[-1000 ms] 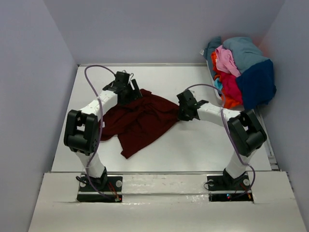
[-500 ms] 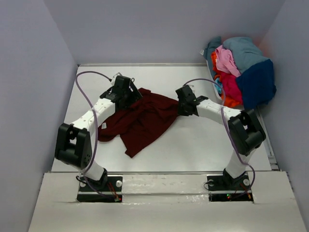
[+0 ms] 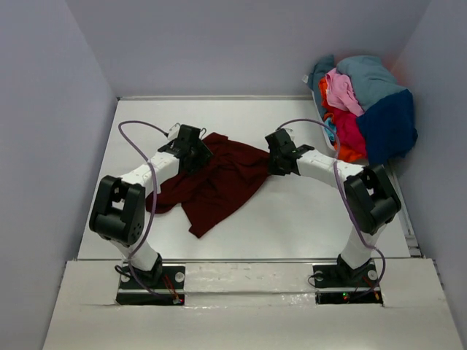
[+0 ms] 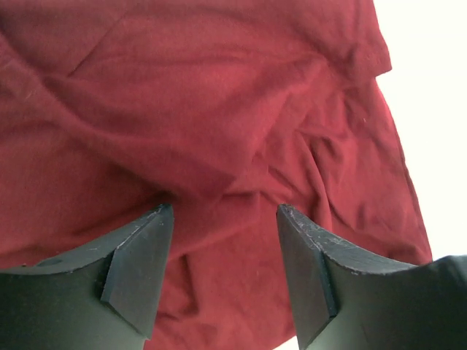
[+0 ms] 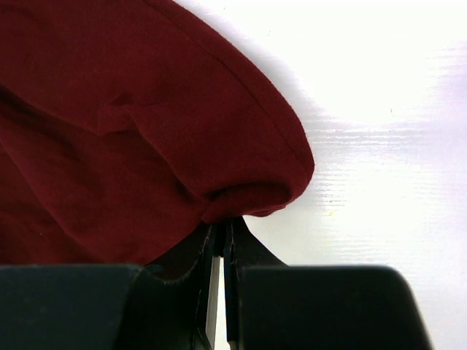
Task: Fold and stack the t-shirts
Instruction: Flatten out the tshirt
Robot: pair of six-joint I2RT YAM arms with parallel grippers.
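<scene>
My left arm (image 3: pixel 146 171) rises from the near left edge of the table (image 3: pixel 306 226), bends sharply at the elbow and runs forward and inward. It sets my left hand (image 3: pixel 191 146) (image 4: pixel 222 219) down on the far left part of the maroon shirt (image 3: pixel 219 182) (image 4: pixel 219 109) (image 5: pixel 109 131). Its fingers (image 4: pixel 139 255) stand apart with a wrinkle of cloth between the tips, and nothing is clamped.

My right arm (image 3: pixel 328 169) folds at an elbow near the right edge, and its forearm lies low, pointing left toward the table's middle. My right hand (image 3: pixel 276 157) (image 5: pixel 222 226) is pressed together on a rolled fold at the shirt's right edge.

The shirt lies crumpled left of the table's middle, stretched between both hands, with one flap trailing toward the near edge.

Bare table shows along the far edge, across the near right and in a narrow strip by the left edge. The pile of shirts (image 3: pixel 365 109) fills the far right corner, close behind my right elbow. Walls (image 3: pixel 58 109) close in on the left, far and right sides.
</scene>
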